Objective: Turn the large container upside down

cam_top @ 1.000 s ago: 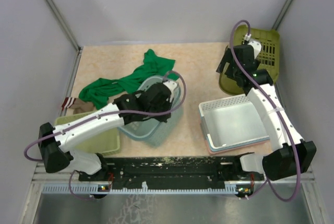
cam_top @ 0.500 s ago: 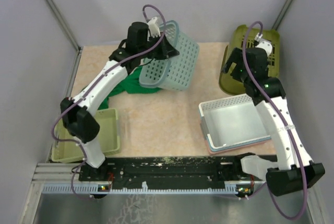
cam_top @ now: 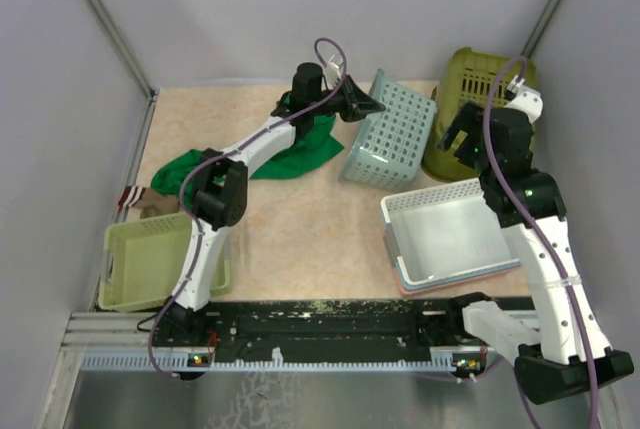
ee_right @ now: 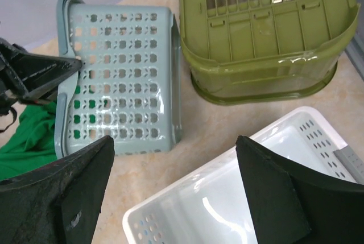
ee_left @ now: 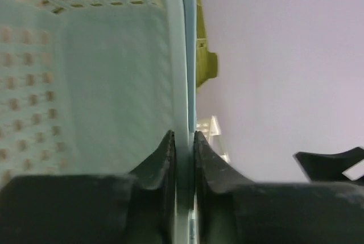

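Note:
A deep olive-green tub (ee_right: 261,33) stands at the back right with its rim down on the table and its slotted bottom facing up and back. Nothing grips it. My right gripper (ee_right: 175,141) hangs open just in front of it, above the white tray's far corner, with nothing between its fingers; in the top view it is the right gripper (cam_top: 458,137). My left gripper (ee_left: 183,136) is shut on the rim of the large container, a pale teal mesh basket (cam_top: 392,134), which lies tipped on its side beside the tub.
A white tray (cam_top: 440,239) rests on a pink one at the front right. A light-green tray (cam_top: 150,261) sits at the front left. A green cloth (cam_top: 300,152) lies at the back left under the outstretched left arm. Grey walls close in behind the tub.
The left arm swung the teal basket rightward, from the middle back to beside the olive tub, and tipped it on its side. The right arm drew slightly nearer and higher.

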Action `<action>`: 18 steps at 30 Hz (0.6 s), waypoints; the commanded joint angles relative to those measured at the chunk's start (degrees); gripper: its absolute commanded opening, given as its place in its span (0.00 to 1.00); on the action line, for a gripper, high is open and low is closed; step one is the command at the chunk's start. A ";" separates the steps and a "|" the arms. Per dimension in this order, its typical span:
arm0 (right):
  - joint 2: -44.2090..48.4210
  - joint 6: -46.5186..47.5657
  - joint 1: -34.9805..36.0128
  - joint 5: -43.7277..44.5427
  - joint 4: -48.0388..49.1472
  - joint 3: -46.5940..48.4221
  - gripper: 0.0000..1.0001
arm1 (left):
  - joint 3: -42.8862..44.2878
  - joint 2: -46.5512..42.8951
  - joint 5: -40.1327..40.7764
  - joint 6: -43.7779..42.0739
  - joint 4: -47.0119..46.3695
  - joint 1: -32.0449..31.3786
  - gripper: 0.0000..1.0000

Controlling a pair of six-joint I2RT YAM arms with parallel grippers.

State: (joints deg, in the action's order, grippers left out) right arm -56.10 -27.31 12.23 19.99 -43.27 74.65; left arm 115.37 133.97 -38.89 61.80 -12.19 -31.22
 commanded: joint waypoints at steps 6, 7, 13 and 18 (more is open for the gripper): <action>-1.25 -2.19 -0.35 -4.80 1.24 -1.58 0.87 | 6.11 -2.18 4.67 -13.01 11.76 1.13 0.74; -1.52 -2.22 -0.36 -5.59 1.59 -2.09 0.87 | 6.29 -3.42 6.19 -16.52 14.62 1.28 0.77; -3.97 -3.04 -0.28 -8.55 3.82 -3.59 0.87 | 7.03 -11.44 20.06 -38.34 30.35 0.56 0.82; -4.73 -4.00 -0.29 -6.70 6.05 -4.18 0.86 | 7.30 -16.54 36.72 -52.62 38.01 -5.26 0.85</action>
State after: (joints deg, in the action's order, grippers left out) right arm -61.10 -30.09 12.21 12.51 -41.58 70.13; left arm 120.36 122.78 -18.04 25.78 17.21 -31.51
